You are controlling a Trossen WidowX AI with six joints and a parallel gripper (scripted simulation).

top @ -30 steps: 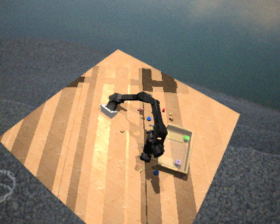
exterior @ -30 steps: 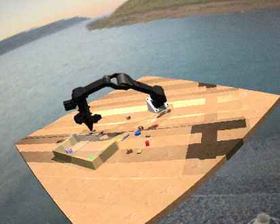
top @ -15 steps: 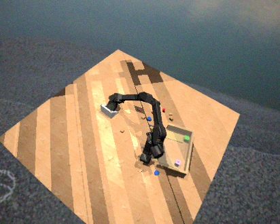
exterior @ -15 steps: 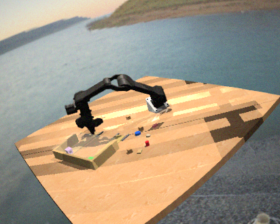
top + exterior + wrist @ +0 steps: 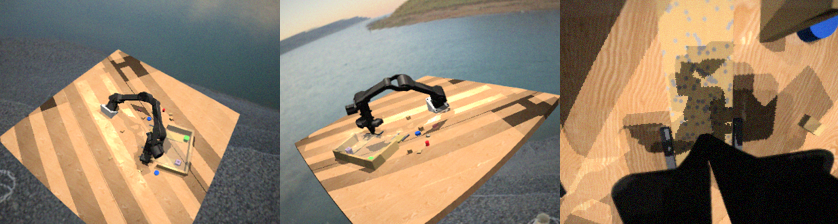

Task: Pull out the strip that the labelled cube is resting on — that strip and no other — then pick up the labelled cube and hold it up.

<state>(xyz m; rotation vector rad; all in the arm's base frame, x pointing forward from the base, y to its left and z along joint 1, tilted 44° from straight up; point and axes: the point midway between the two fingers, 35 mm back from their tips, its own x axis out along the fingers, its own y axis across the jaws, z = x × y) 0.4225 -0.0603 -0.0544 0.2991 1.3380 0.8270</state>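
Note:
The lilac labelled cube [image 5: 178,162] [image 5: 348,150] sits inside the shallow tray, near the wall farthest from the arm's base; the strip under it is too faint to make out. A pale, grey-speckled strip [image 5: 698,25] runs up the wrist view. Two small dark upright fingertips of my gripper show at its near end, the left fingertip [image 5: 667,142] and the right fingertip [image 5: 737,132]. My gripper [image 5: 372,132] [image 5: 704,138] is open and empty, pointing down above this near end. Its height above the strip is hard to tell.
The tray [image 5: 189,157] [image 5: 353,163] [image 5: 775,21] also holds a green cube [image 5: 186,138] [image 5: 371,158] with a yellow strip [image 5: 175,136]. Outside are a blue cylinder [image 5: 156,172] [image 5: 825,27], a second blue piece [image 5: 149,119] [image 5: 417,133], a red cylinder [image 5: 164,110] [image 5: 427,143] and small wooden blocks.

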